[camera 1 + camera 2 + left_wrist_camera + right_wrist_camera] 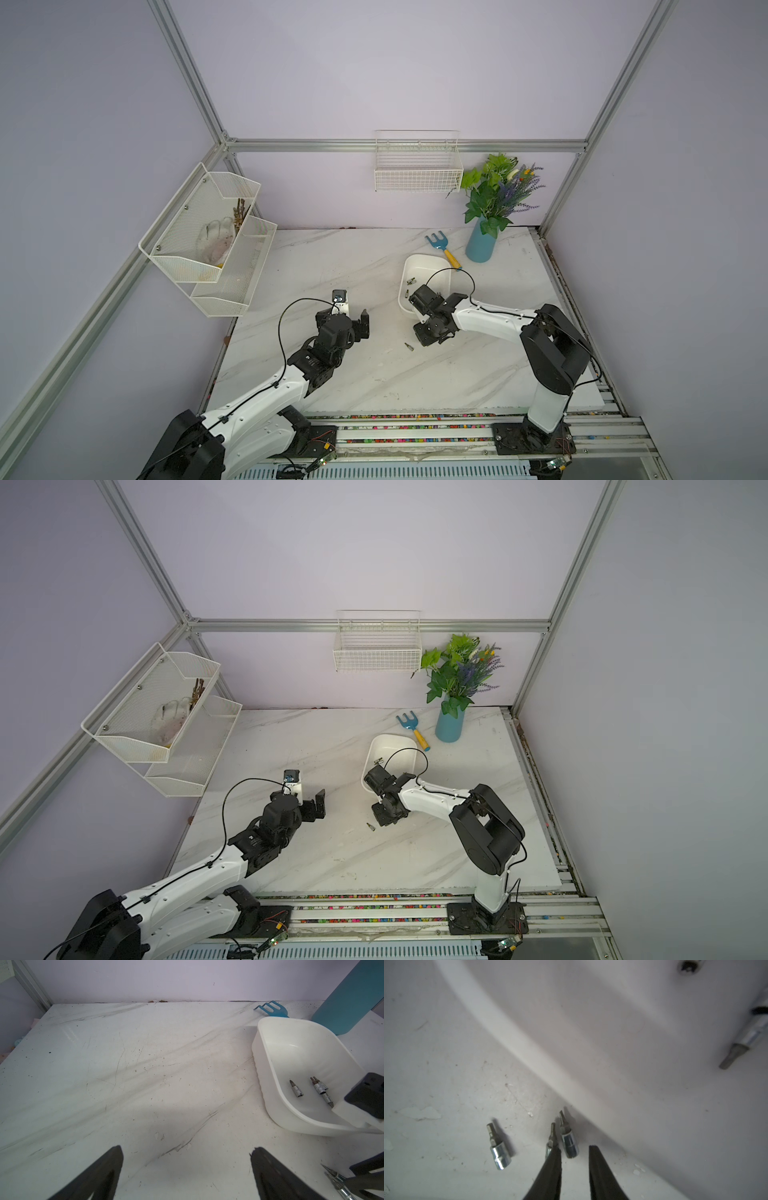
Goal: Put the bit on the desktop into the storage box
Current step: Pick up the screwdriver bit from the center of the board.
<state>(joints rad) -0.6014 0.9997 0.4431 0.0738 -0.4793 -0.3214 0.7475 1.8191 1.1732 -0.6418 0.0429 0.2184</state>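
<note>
Three small silver bits lie on the desktop point(353, 266) just outside the white storage box point(508, 1039). My right gripper point(573, 1148) points down at them, jaws a narrow gap apart. One bit point(569, 1140) lies with its base between the fingertips, close to one finger and clear of the other. A second bit point(552, 1136) is half hidden behind that finger, and a third point(497, 1148) lies apart. In both top views only one bit point(409, 346) point(370, 826) shows beside the right gripper point(420, 340). My left gripper point(187, 1149) hovers open and empty over bare desktop.
The storage box point(428, 257) holds several bits point(296, 1089). Behind it lie a blue hand rake point(442, 248) and a blue vase of plants point(481, 243). A wire basket point(417, 170) hangs on the back wall and a mesh rack point(208, 237) on the left wall.
</note>
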